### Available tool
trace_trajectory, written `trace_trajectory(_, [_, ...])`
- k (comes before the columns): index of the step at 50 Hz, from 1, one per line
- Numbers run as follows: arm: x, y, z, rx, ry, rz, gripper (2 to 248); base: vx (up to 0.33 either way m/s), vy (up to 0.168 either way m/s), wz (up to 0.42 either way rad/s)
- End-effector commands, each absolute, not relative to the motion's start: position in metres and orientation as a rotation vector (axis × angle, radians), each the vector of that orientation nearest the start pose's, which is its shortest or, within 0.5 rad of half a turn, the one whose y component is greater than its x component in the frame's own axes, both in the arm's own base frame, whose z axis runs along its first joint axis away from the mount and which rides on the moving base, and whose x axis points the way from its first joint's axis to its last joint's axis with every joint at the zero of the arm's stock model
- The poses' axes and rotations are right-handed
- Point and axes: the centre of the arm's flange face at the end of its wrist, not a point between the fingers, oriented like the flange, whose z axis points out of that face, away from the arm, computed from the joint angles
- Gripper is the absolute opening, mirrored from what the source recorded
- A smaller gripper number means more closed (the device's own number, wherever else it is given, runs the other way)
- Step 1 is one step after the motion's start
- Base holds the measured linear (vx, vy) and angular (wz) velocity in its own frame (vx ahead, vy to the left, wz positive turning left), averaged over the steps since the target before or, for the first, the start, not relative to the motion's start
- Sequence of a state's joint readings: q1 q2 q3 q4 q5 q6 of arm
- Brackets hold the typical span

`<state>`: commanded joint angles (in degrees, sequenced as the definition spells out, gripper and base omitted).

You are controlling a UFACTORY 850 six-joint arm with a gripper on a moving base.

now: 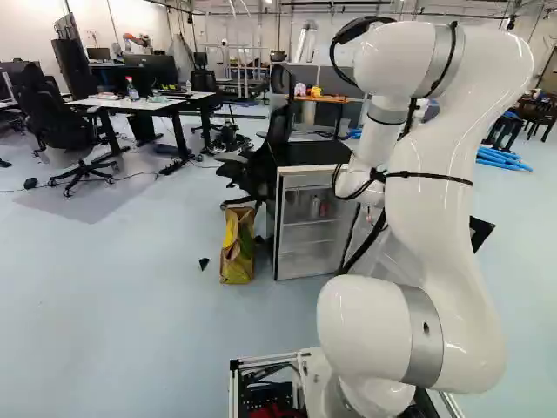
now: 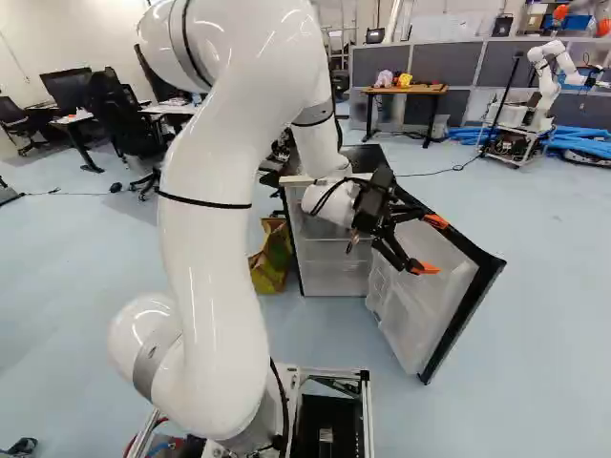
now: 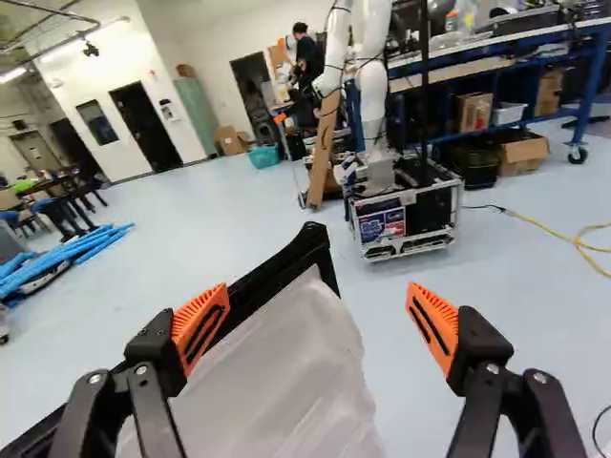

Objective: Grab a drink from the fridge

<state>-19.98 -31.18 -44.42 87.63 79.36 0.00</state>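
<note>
1. My arm (image 2: 215,172) rises from its base joint set back from the fridge, bends over high up, and comes down to a wrist (image 2: 329,202) in front of the fridge (image 1: 312,155), near the level of its top.
2. From there my gripper (image 2: 432,245) points across the front of the fridge, toward the right of the right base view, with its fingers out over the swung-open door.
3. I have my two fingers spread wide and nothing gripped. In the wrist view the orange pads (image 3: 200,329) face each other; the door's top corner lies ahead, between their lines, and its black edge runs back under one finger. Whether that finger touches the edge, I can't tell.
4. The drinks are inside the fridge: a silvery can (image 1: 315,207) with a small reddish container (image 1: 324,208) just beside it, both on a shelf in the upper part.
5. Both look upright to me, long axis running up and down. They are too small to tell which way their fronts face.
6. Measured from the fridge, those drinks are within its cabinet, while my gripper is outside by the door, apart from them and pointing away from the shelves.
</note>
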Motion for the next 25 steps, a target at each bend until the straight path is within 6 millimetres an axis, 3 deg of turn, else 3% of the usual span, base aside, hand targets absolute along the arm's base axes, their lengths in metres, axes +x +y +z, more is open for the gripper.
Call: trace_trajectory(25, [0.365,-0.201,0.308,1.251,-1.415,1.264,247,0.000,0.000,0.000])
